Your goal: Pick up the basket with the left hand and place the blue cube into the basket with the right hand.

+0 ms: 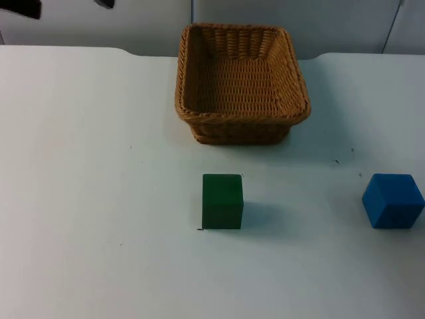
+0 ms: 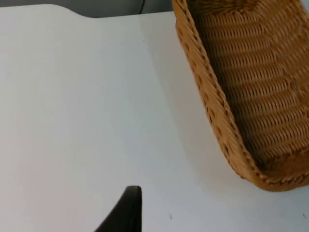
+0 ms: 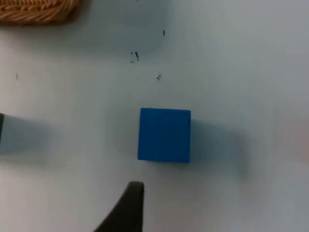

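An empty woven wicker basket [image 1: 240,83] stands on the white table at the back centre, and its long side wall [image 2: 217,111] also appears in the left wrist view. The blue cube [image 1: 392,200] rests on the table at the front right, apart from everything else. My left gripper [image 2: 128,210] hangs over bare table beside the basket's left wall, not touching it. My right gripper [image 3: 130,205] hovers just short of the blue cube [image 3: 164,135], with a gap between them. Neither gripper holds anything that I can see.
A green cube [image 1: 222,201] sits in front of the basket near the table's middle; its edge [image 3: 1,128] shows in the right wrist view, as does a basket corner [image 3: 38,12]. The grey partition wall [image 1: 133,20] closes off the table behind the basket.
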Robot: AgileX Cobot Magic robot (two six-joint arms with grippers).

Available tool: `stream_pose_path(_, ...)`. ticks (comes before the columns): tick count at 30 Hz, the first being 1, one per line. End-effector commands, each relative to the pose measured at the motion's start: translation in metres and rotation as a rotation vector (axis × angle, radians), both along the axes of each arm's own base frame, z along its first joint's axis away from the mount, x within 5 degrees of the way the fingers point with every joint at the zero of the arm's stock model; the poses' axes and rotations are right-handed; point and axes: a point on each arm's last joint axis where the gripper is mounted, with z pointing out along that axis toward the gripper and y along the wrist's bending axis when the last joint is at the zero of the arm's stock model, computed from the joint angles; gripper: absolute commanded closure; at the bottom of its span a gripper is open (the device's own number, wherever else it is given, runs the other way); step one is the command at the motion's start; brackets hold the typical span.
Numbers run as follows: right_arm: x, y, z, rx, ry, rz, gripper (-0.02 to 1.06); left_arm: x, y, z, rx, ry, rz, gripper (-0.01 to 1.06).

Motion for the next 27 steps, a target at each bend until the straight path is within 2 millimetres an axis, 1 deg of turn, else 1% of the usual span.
stream_pose_path(1,0.003,0.002,-0.001,-0.009,-0.002,0.019,0.06,0.016,-0.013,-0.011,-0.01,0.015,-0.024,0.0)
stream_pose_path(3,0.005,0.003,-0.004,-0.007,0.01,0.021,0.06,0.032,-0.022,-0.02,-0.021,0.023,-0.037,0.0)
stream_pose_path(4,0.005,0.003,-0.004,-0.007,0.01,0.021,0.06,0.032,-0.022,-0.02,-0.021,0.023,-0.037,0.0)
stream_pose_path(8,0.009,0.003,-0.012,-0.01,0.041,0.022,0.06,0.062,-0.037,-0.042,-0.046,0.078,-0.092,0.0)
stream_pose_path(9,0.009,0.003,-0.012,-0.01,0.041,0.022,0.06,0.062,-0.037,-0.042,-0.046,0.078,-0.092,0.0)
stream_pose_path(13,0.01,0.003,-0.013,-0.011,0.047,0.021,0.06,0.09,-0.052,-0.065,-0.088,0.13,-0.133,0.0)
stream_pose_path(14,0.01,0.003,-0.013,-0.011,0.047,0.021,0.06,0.09,-0.052,-0.065,-0.088,0.13,-0.133,0.0)
stream_pose_path(18,0.01,0.003,-0.013,-0.004,0.047,0.019,0.06,0.108,-0.06,-0.088,-0.151,0.186,-0.148,0.0)
stream_pose_path(19,0.01,0.003,-0.013,-0.004,0.047,0.019,0.06,0.108,-0.06,-0.088,-0.151,0.186,-0.148,0.0)
stream_pose_path(21,0.01,0.003,-0.013,-0.004,0.045,0.019,0.06,0.115,-0.063,-0.097,-0.167,0.196,-0.158,0.0)
stream_pose_path(23,0.011,0.004,-0.013,-0.002,0.038,0.017,0.06,0.122,-0.069,-0.111,-0.184,0.226,-0.166,0.0)
stream_pose_path(24,0.011,0.004,-0.013,-0.002,0.038,0.017,0.06,0.122,-0.069,-0.111,-0.184,0.226,-0.166,0.0)
stream_pose_path(27,0.012,0.004,-0.012,-0.002,0.028,0.015,0.06,0.128,-0.08,-0.125,-0.185,0.233,-0.191,0.0)
